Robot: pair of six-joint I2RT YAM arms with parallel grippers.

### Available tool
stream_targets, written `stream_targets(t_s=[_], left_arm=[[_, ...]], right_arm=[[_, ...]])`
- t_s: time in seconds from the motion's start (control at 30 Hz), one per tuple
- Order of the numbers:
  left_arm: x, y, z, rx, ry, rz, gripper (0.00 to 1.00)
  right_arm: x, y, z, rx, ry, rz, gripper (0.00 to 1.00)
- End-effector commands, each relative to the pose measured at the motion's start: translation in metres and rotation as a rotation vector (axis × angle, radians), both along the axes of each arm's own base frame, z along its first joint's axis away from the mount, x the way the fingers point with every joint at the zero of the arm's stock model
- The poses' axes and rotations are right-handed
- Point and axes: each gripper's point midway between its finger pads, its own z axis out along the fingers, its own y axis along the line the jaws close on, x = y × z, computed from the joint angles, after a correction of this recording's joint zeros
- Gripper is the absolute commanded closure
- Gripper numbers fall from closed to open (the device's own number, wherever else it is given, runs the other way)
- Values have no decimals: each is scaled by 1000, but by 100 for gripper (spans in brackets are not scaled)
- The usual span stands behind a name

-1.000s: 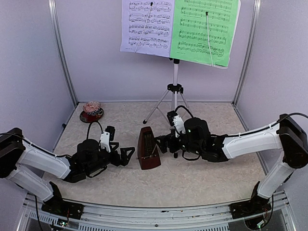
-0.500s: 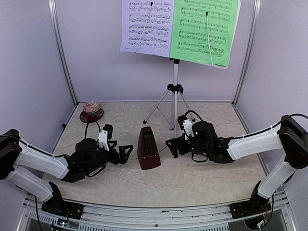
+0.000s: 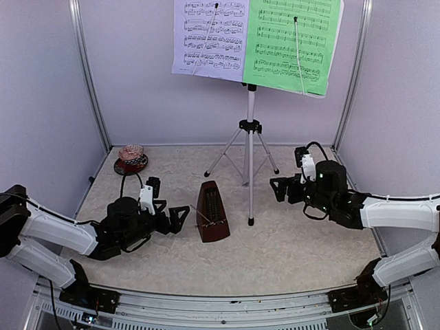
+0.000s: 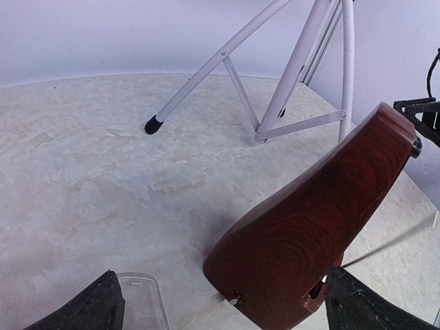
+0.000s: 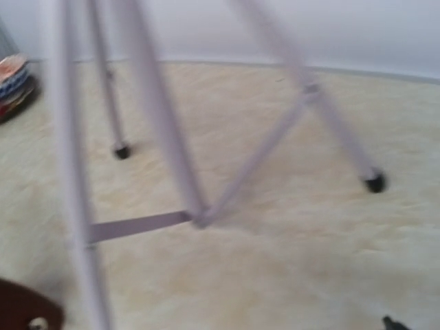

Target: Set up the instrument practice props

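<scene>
The silver tripod music stand [image 3: 250, 130] stands at the back middle. A pale lavender sheet [image 3: 210, 38] and a green sheet [image 3: 292, 45] rest side by side on its desk, which they hide. The brown pyramid metronome [image 3: 213, 214] stands upright in front of the stand, its thin pendulum rod tilted. My left gripper [image 3: 179, 218] is open just left of it; in the left wrist view the metronome [image 4: 316, 227] sits between the spread fingers, nearer the right one. My right gripper [image 3: 280, 187] is open and empty, right of the stand's front leg.
A small red and patterned round object [image 3: 130, 159] lies at the back left by the wall. The tripod legs [image 5: 158, 117] spread across the middle of the mat and fill the blurred right wrist view. Walls and metal posts close in three sides.
My right gripper has drawn back from the metronome, moving right and away past the tripod's front leg. The metronome's pendulum has shifted. The left arm has hardly moved.
</scene>
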Motion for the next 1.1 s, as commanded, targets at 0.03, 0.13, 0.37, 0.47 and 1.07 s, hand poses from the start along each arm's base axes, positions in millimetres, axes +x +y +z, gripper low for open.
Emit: stream_targets(t_s=[0.03,0.13,0.37,0.47,1.07], left_arm=[[8,15,8,-31,-1,48,1],[13,24,11,-56,14,73,1],[35,57,29,-64,53,168,1],[48,75,41,-46,84,224,1],[78,138,18,-176,326,427,1]], right_arm=[[-4,-29,-12,-26,34,-17,0],[-5,-38,-12,-14,32,-24,0],[-4,-55,-8,20,27,-11,0],[-2,-64,-4,38,19,-12,0],[-10,-116,-28,250,79,-39,0]])
